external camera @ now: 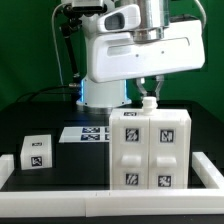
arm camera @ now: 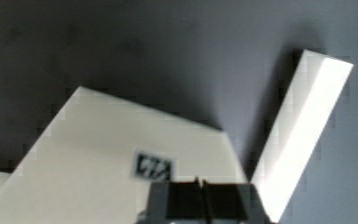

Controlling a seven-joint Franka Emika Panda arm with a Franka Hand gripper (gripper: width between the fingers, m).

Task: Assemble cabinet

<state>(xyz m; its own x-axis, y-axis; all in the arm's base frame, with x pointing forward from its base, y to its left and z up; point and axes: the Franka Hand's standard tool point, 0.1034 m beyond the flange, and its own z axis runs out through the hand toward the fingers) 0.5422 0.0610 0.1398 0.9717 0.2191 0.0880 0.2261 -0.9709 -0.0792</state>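
Gripper (external camera: 147,93) hovers at 12 o'clock above the white plastic box-like cabinet (external camera: 148,150) standing at 4 o'clock in the exterior view, probably lining up a top grab; open or closed, can't tell.

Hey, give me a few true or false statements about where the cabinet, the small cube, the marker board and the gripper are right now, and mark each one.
1. The cabinet shows four square tags on the face seen in the exterior view. True.
2. The small white cube sits on top of the cabinet. False: it rests on the table, apart from the cabinet, toward the exterior view's left.
3. The gripper hangs above the cabinet's top. True.
4. The marker board stands upright against the cabinet. False: it lies flat on the table, farther back than the cube.
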